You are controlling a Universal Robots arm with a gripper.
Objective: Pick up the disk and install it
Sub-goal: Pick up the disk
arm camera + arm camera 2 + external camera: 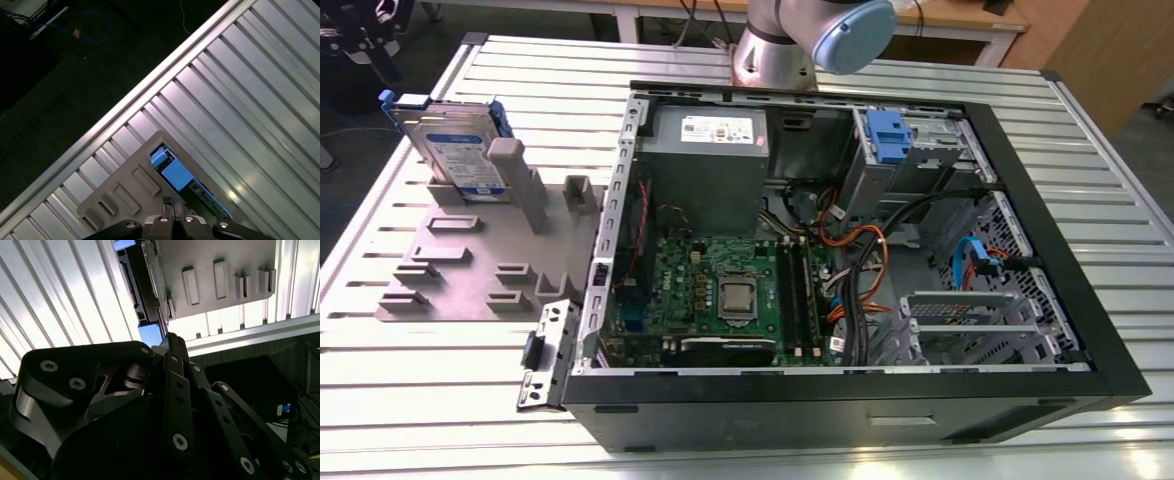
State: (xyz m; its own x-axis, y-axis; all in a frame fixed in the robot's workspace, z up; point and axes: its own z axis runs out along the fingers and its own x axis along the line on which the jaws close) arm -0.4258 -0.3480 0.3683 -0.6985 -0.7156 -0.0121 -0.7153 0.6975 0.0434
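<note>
The disk (454, 145) is stood upright in the grey fixture (467, 270) on the bench (454, 400). An open computer case (854, 390) is set beside the fixture. The tool (169, 202) is seen closed and empty over the fixture.

Ribbed metal, matt plastic
The table (1067, 140) is bright grooved aluminium with a sheen; the holder (467, 270) is matt grey plastic; the disk (454, 150) is framed in blue plastic.
</note>
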